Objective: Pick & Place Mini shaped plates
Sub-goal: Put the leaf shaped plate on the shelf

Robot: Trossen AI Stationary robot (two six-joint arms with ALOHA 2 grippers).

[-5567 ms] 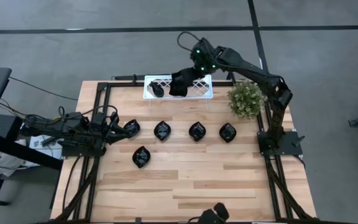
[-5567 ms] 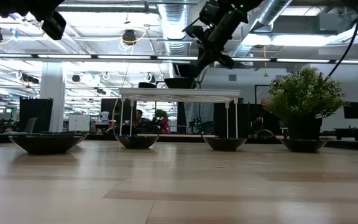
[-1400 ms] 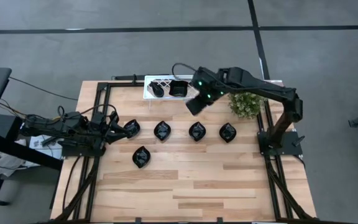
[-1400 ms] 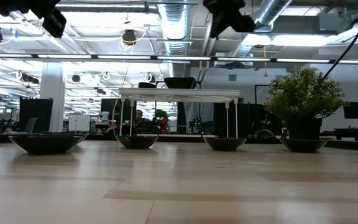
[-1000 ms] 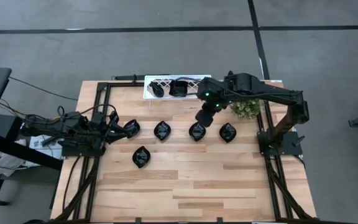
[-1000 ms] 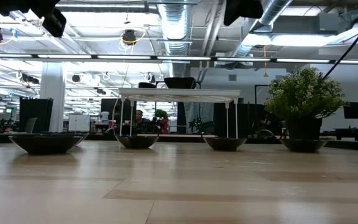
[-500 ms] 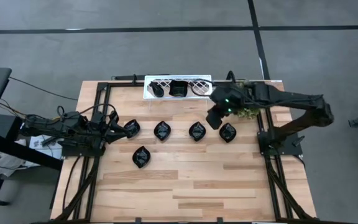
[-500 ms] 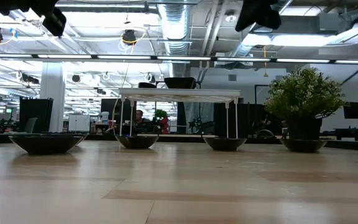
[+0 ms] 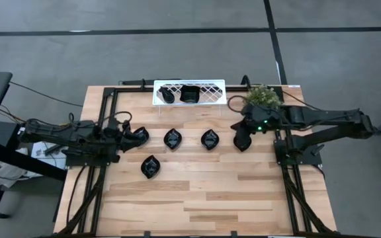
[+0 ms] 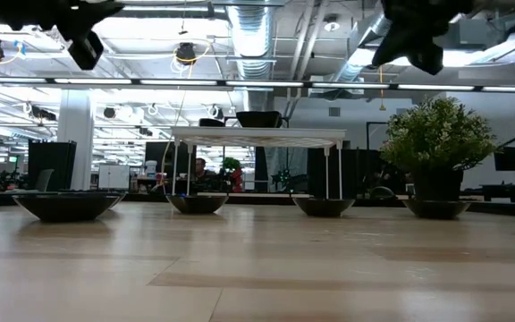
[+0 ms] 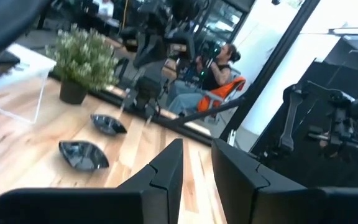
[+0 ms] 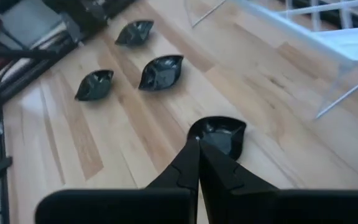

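Count on the worktop (image 9: 197,192): five mini shaped plates (image 9: 210,139) lie loose, four in a row and one nearer the front edge. Two more sit on the white lattice rack (image 9: 210,89) at the back edge. One potted plant (image 9: 262,96) stands beside the rack.

Right hand (image 9: 241,139) hangs over the rightmost plate of the row, fingers clenched together, grasping nothing. Left hand (image 9: 134,134) is at the leftmost plate of the row, fingers (image 11: 166,171) parted by a narrow gap; it hovers above and does not grip that plate.
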